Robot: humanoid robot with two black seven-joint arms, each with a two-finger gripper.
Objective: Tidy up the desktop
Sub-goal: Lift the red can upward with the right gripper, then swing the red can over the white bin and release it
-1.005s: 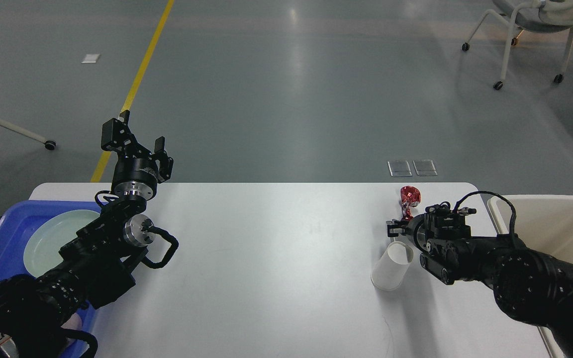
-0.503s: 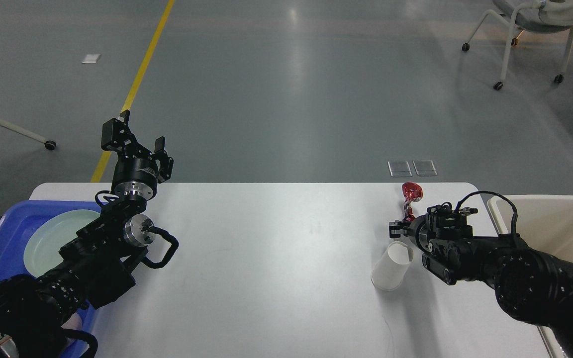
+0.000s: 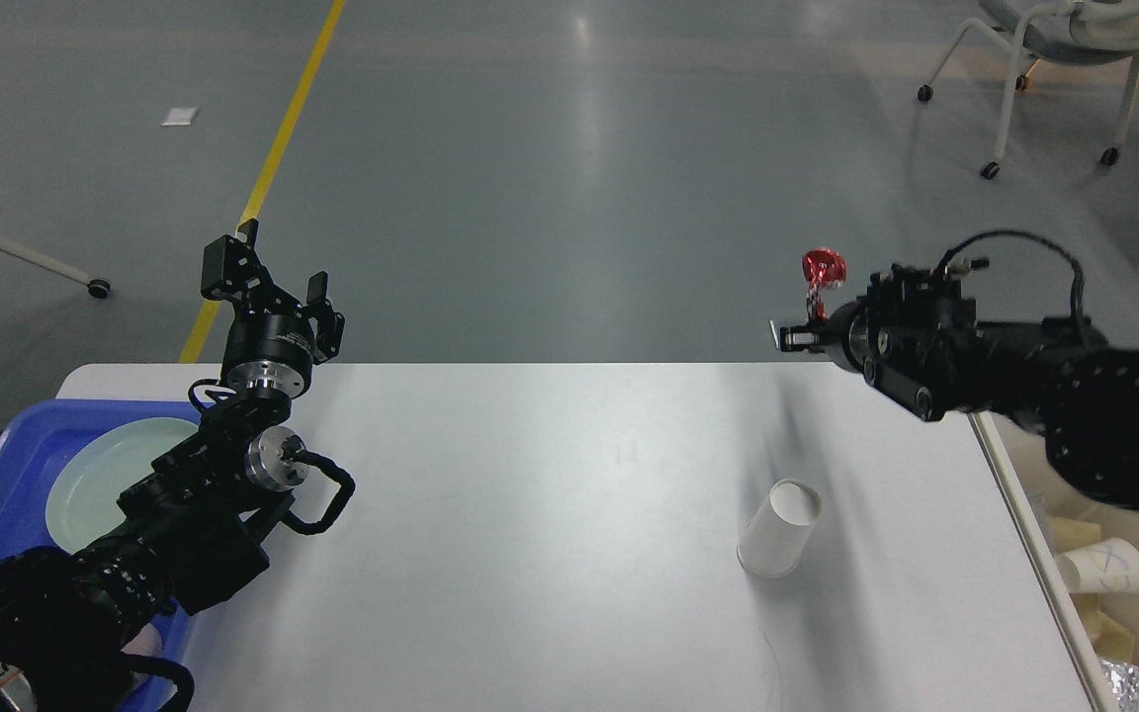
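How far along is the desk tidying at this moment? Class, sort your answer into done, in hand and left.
Done: a pale plate lies in the blue tray, and paper cups lie in the beige bin.
In hand: the right gripper holds a red foil wrapper above the desktop.
Left: one white paper cup stands on the desktop. The left gripper is open and empty.

The light is bright and even from above. Pale glare lies on the grey floor [image 3: 584, 109] at 12 o'clock. The desktop [image 3: 550, 554] shows soft shadows, and focus is sharp.
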